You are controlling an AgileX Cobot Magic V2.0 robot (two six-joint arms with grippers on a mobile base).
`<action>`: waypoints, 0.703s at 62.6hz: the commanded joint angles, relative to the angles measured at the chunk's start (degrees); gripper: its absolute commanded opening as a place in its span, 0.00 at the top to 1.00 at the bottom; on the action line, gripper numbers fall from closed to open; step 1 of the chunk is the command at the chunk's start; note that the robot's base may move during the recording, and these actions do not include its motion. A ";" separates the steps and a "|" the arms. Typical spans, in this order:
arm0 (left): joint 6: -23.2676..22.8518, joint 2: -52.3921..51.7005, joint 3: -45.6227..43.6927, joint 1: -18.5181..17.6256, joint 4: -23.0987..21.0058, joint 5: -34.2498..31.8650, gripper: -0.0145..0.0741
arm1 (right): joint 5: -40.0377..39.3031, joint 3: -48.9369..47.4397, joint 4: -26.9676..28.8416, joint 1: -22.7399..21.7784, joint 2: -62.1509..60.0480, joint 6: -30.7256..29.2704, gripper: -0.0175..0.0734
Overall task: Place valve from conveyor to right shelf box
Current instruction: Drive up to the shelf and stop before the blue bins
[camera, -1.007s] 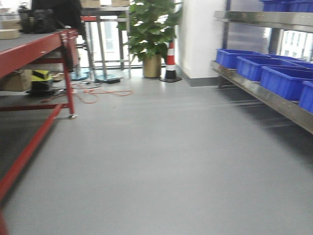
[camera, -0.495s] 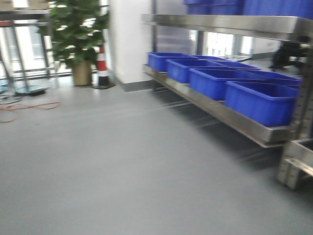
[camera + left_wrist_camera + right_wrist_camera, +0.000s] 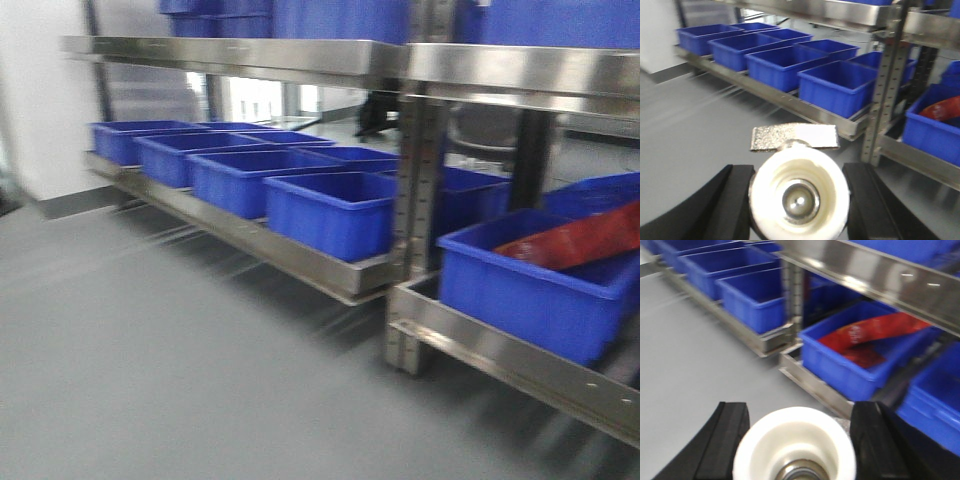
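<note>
The shelving is brushed stainless steel, bright and reflective. The blue bins are smooth moulded plastic with a dull sheen. The floor is smooth, matt grey. The valve has a glossy white plastic body around a shiny metal core; its handle is rough, speckled silvery metal. A red bag looks glossy.

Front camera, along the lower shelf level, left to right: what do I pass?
White wall → row of open blue plastic boxes on the low steel shelf → perforated steel upright post → blue plastic box holding something red.
</note>
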 commanded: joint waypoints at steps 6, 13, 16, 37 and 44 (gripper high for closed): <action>0.01 -0.41 -0.42 -0.46 -0.34 -3.33 0.96 | -4.44 -1.20 -0.23 -0.17 -0.57 -0.02 0.99; 0.01 -0.41 -0.42 -0.46 -0.34 -3.33 0.96 | -4.44 -1.20 -0.23 -0.17 -0.57 -0.02 0.99; 0.01 -0.41 -0.42 -0.46 -0.34 -3.33 0.96 | -4.44 -1.20 -0.23 -0.17 -0.57 -0.02 0.99; 0.01 -0.41 -0.42 -0.46 -0.34 -3.33 0.96 | -4.44 -1.20 -0.23 -0.17 -0.57 -0.02 0.99; 0.01 -0.41 -0.42 -0.46 -0.34 -3.33 0.96 | -4.44 -1.20 -0.23 -0.17 -0.57 -0.02 0.99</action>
